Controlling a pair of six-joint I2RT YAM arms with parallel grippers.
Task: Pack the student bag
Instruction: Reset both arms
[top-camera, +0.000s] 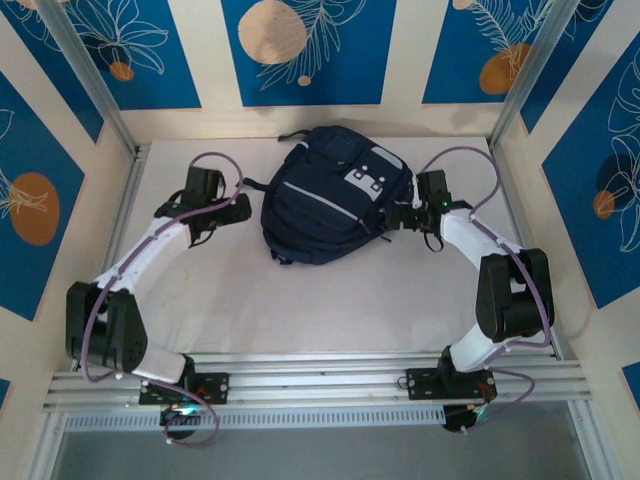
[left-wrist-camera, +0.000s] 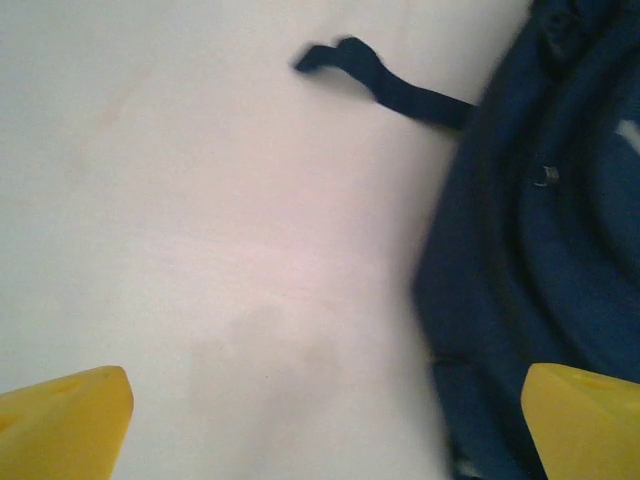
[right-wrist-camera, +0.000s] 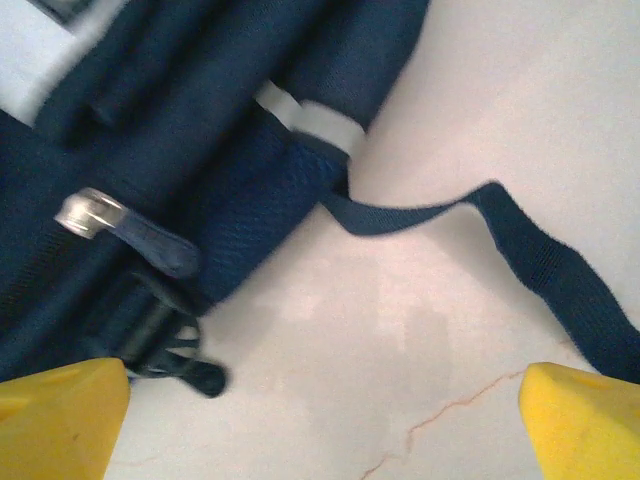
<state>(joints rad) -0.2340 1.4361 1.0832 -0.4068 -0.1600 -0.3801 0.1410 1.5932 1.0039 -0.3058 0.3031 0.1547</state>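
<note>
Bag (top-camera: 320, 215): dark navy, thin light-grey stripes, pale grey patch. Table (top-camera: 300, 310): off-white. Finger pads (left-wrist-camera: 60, 425): yellow. Arms (top-camera: 150, 245): white, black joints. Walls (top-camera: 212, 60): cream with blue leaf-print panels.

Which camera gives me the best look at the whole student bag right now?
Top external: the student bag lies whole on the table, outline and pale patch clear. Left wrist gives a blurred stretch of its side with a loose strap; right wrist gives a close-up of a metal zipper pull and a webbing strap.
</note>
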